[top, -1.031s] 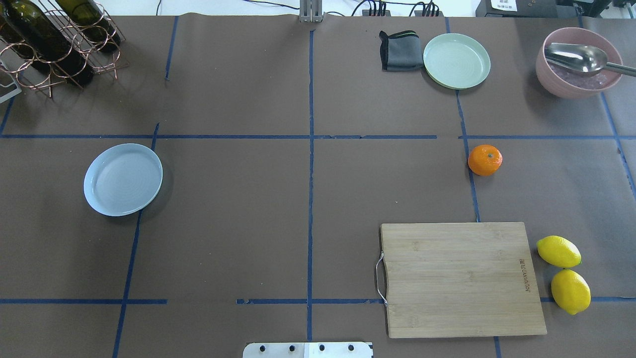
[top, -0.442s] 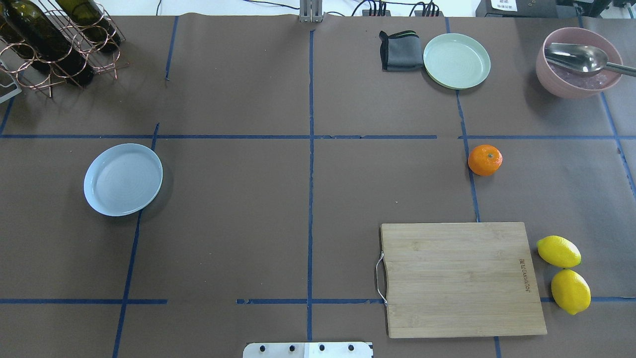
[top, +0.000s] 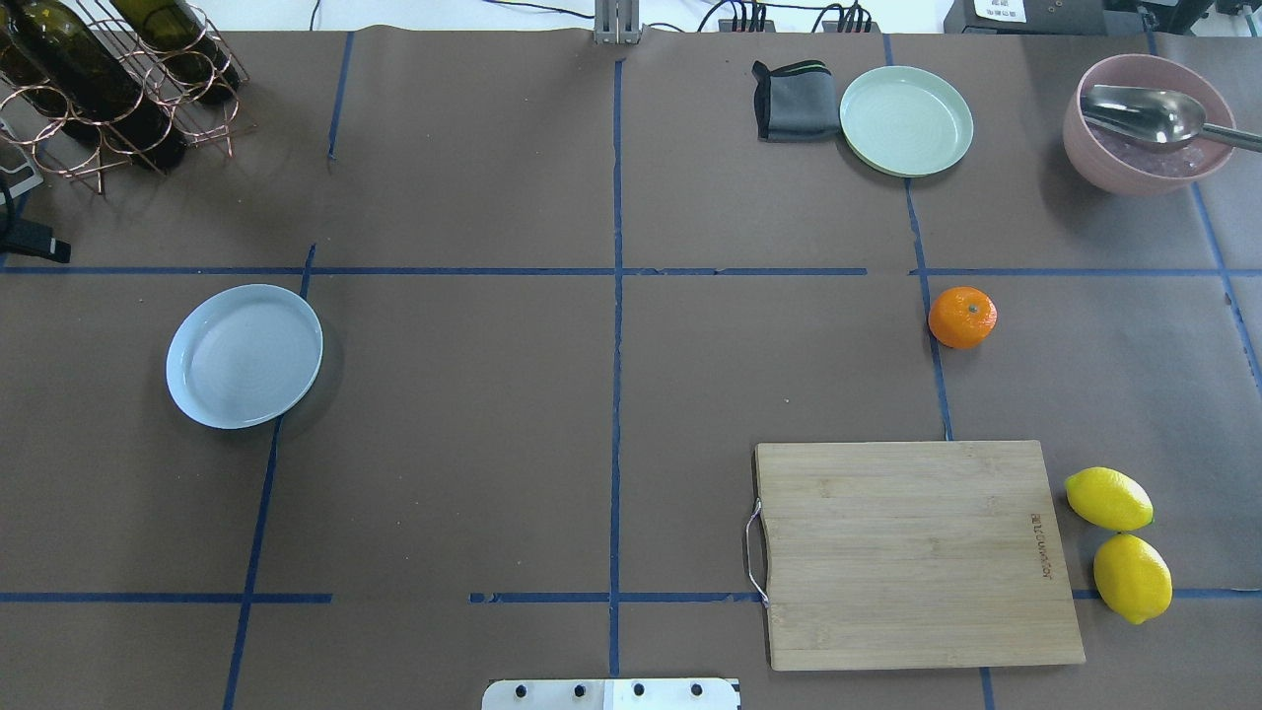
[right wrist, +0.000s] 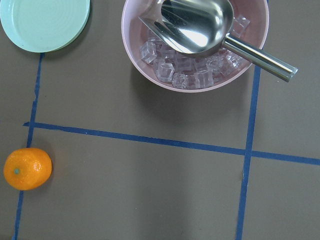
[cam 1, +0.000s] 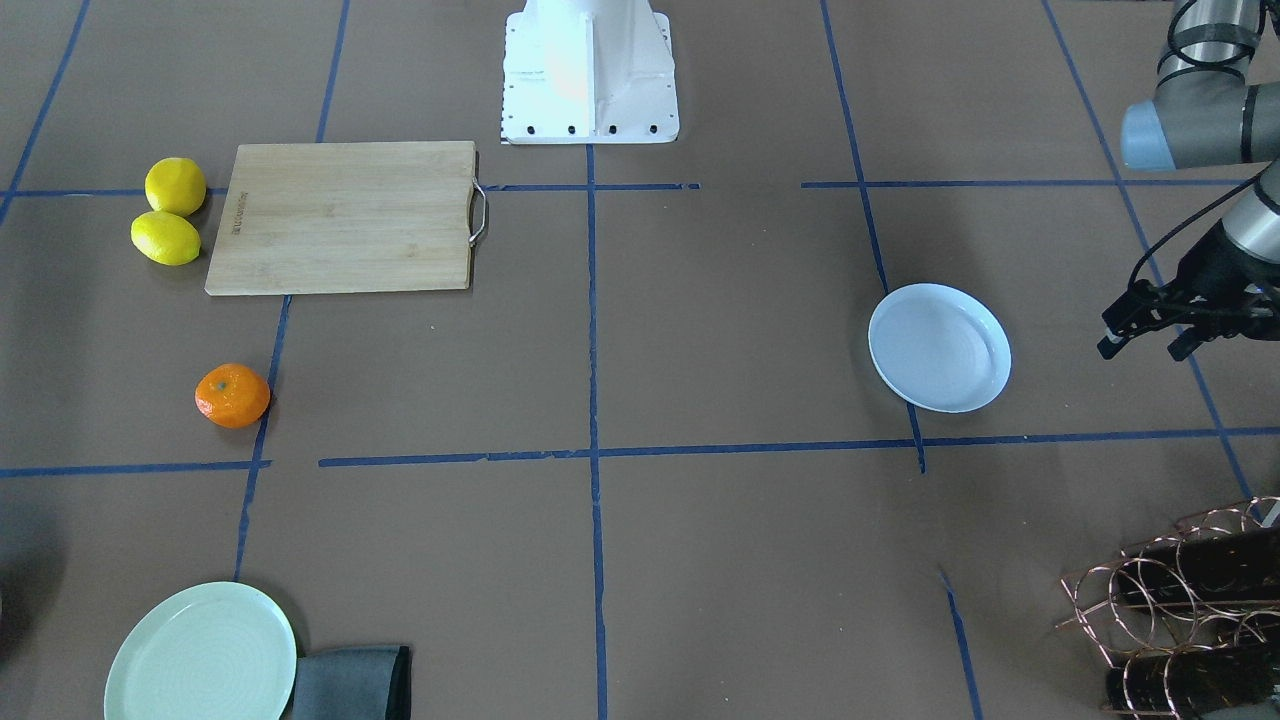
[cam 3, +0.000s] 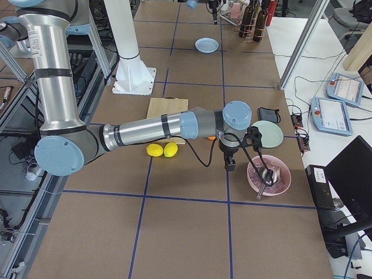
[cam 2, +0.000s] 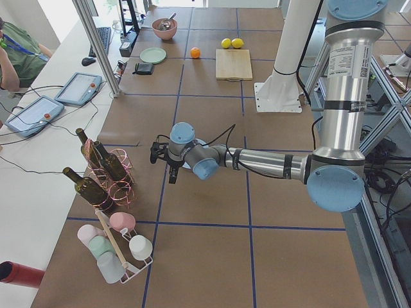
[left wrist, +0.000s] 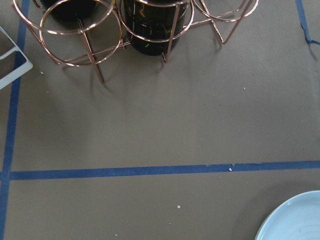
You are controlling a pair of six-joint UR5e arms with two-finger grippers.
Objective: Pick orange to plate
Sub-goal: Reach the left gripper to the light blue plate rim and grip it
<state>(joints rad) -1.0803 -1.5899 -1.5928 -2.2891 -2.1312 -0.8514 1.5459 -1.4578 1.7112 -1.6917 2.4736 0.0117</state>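
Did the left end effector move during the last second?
Yes: the left end effector has entered the overhead view's left edge, just below the bottle rack.

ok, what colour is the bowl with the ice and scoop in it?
Pale pink bowl; it shows best in the right wrist-mounted view.

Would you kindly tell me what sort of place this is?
Most likely a robotics lab: a table marked with blue tape lines, the left arm reaching over it, and control tablets with red buttons on a side desk.
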